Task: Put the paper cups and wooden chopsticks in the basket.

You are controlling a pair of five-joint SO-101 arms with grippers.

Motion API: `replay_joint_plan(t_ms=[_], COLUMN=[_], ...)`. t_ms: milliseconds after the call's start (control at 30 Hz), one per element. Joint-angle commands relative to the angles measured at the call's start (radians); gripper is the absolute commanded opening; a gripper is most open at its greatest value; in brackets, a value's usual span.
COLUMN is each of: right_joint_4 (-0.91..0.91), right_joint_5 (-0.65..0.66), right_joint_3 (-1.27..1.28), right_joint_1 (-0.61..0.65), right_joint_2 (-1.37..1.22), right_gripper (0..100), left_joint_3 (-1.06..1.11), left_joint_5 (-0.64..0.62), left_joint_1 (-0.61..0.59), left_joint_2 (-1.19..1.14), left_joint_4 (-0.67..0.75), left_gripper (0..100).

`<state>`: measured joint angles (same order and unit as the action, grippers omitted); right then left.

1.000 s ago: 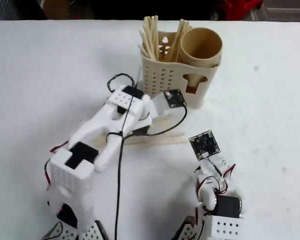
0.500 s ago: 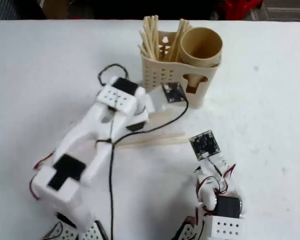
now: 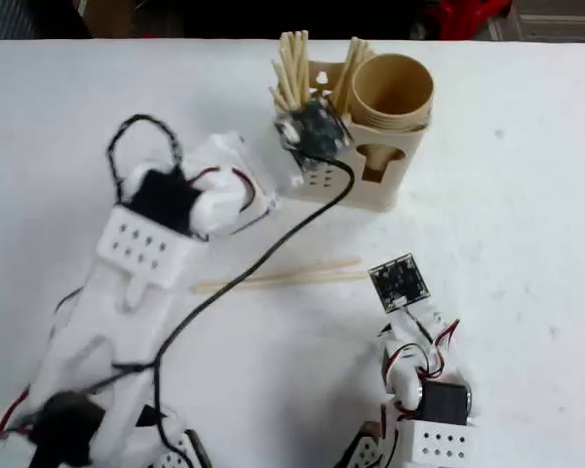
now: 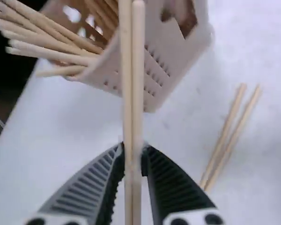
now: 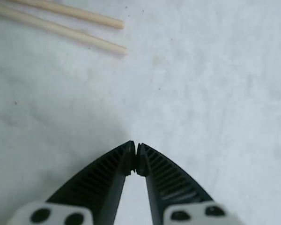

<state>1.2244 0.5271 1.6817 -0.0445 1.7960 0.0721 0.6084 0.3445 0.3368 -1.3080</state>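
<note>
The left hand [image 4: 132,155] pinches a pair of chopsticks [image 4: 132,70] side by side, with most of their length running ahead of the fingers toward the basket [image 4: 171,51]. Holding them this way seems meant to let the free ends be steered over the rim first. In the high view this arm's wrist sits at the basket's left front, in the upper middle of the frame.

The basket already holds a bundle of sticks [image 3: 292,68] leaning in its left compartment and the paper cups [image 3: 392,93] nested in its right. The held pair therefore most likely belongs with the bundle.

A loose pair [image 3: 283,276] lies flat on the bench [image 3: 526,195] at the centre of the frame, well apart from the basket and still to be collected.

The right hand [image 5: 134,157] is pressed together and empty. It hangs over bare bench near the right ends of that loose pair, probably parked clear of the other arm.
</note>
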Motion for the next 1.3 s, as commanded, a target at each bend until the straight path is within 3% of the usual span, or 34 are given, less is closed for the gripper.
replay_joint_plan(t_ms=[0, 233, 400, 467, 567, 700, 833, 933, 1067, 1267], right_joint_4=[0.002, 0.002, 0.002, 0.002, 0.002, 0.002, 0.002, 0.002, 0.002, 0.002], right_joint_5=[0.012, 0.012, 0.012, 0.012, 0.012, 0.012, 0.012, 0.012, 0.012, 0.012], right_joint_3=[0.008, 0.008, 0.008, 0.008, 0.008, 0.008, 0.008, 0.008, 0.008, 0.008], right_joint_1=[-0.002, -0.004, -0.004, -0.004, -0.004, -0.004, -0.004, -0.004, -0.002, -0.004], right_joint_2=[0.007, 0.007, 0.007, 0.007, 0.007, 0.007, 0.007, 0.007, 0.007, 0.007], right_gripper=[1.9, 1.9, 1.9, 1.9, 1.9, 1.9, 1.9, 1.9, 1.9, 1.8], left_joint_3=[-0.025, -0.026, -0.026, -0.043, -0.072, -0.071, -0.069, -0.012, 0.172, 0.321], left_joint_5=[-0.166, -0.388, -0.422, -0.422, -0.420, -0.408, -0.193, -0.008, 0.121, 0.141], left_joint_1=[0.008, 0.085, 0.096, 0.090, 0.090, 0.096, 0.090, 0.099, 0.079, 0.056], left_joint_2=[0.131, 0.087, 0.013, -0.013, -0.033, -0.018, 0.005, -0.016, -0.105, -0.282], left_joint_4=[0.236, 0.654, 0.968, 1.010, 0.875, 0.555, 0.244, 0.087, 0.074, 0.227], left_gripper=[2, 2, 2, 2, 2, 2, 2, 2, 2, 2])
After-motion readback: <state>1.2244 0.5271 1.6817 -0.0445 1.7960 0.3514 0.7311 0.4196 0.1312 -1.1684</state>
